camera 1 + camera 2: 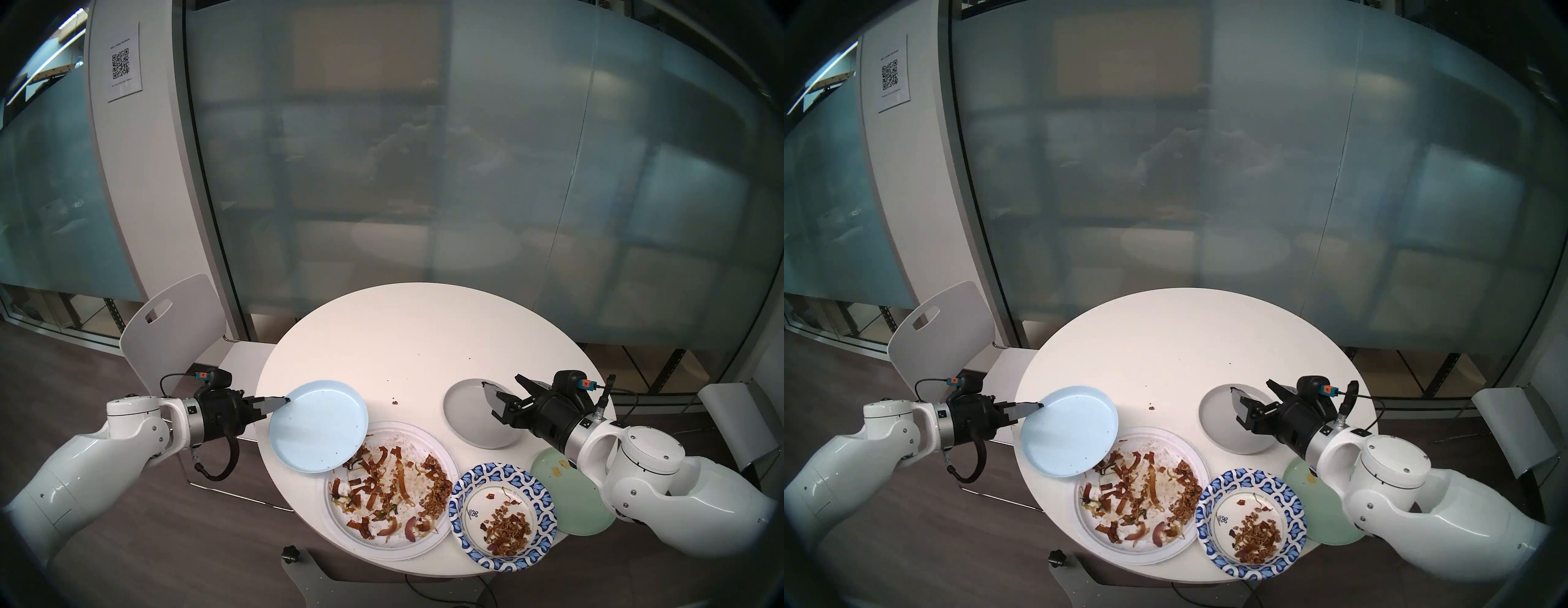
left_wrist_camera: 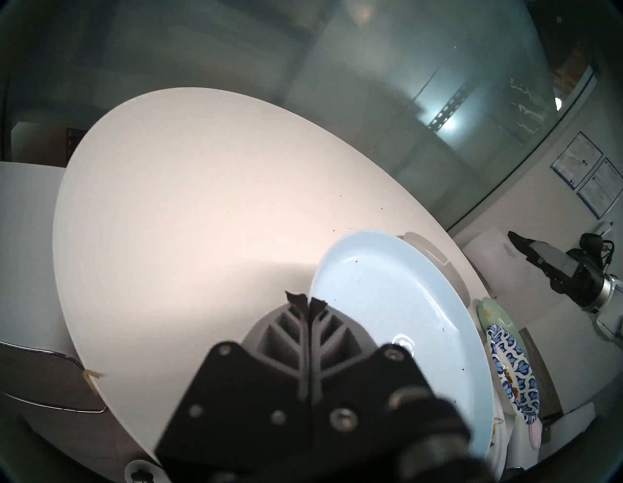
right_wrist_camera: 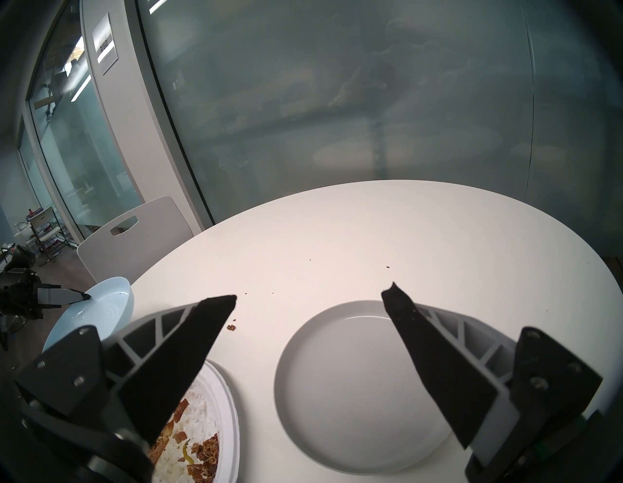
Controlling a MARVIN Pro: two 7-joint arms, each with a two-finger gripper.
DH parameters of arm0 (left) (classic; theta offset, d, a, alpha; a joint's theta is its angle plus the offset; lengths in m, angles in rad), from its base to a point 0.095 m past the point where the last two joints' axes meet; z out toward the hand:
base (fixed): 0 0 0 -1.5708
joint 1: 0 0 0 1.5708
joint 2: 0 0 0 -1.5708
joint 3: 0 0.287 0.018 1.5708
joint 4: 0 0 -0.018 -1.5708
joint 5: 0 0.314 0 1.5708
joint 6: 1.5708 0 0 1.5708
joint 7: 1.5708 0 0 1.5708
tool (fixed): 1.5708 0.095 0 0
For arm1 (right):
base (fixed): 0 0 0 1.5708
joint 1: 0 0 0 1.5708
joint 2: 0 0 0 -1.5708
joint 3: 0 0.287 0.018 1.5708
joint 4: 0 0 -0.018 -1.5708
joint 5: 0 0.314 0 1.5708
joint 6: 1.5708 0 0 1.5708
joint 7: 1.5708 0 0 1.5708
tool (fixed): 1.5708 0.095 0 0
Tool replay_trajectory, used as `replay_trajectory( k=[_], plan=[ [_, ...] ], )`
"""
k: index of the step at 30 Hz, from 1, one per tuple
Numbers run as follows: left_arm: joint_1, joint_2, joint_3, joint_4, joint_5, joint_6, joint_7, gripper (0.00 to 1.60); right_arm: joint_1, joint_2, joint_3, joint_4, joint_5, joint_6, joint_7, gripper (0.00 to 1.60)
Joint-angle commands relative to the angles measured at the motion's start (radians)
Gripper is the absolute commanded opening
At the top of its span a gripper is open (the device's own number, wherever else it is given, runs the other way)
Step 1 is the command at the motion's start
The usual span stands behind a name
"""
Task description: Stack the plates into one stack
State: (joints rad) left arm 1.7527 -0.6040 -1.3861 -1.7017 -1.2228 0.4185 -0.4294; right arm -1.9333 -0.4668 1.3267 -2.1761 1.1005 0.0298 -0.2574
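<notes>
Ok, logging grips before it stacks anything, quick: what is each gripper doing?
Left gripper: shut on the rim of the pale-blue plate, which is tilted.
Right gripper: open, holding nothing, above the grey plate.

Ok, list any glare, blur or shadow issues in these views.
Left wrist: a glare streak on the blue plate, bright flare on the glass wall, the pincer base blurred up close, and a shadow on the table. Right wrist: sharp, even light on the grey plate. Head views: strong fisheye bending, dark rim.
</notes>
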Motion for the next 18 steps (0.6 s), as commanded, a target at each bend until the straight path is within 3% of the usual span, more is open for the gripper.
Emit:
replay_trajectory(
  k=[1, 18],
  plan=[
    [-0.02, -0.036, 0.045, -0.08, 0.024, 0.006, 0.035, 0.0, 0.004, 0.002, 0.005, -0.011, 0.001, -0.001, 0.001, 1.6],
    [-0.088, -0.117, 0.191, -0.167, 0.117, 0.027, 0.138, 0.0, 0.004, 0.002, 0.006, -0.011, 0.001, 0.0, 0.001, 1.6]
  ],
)
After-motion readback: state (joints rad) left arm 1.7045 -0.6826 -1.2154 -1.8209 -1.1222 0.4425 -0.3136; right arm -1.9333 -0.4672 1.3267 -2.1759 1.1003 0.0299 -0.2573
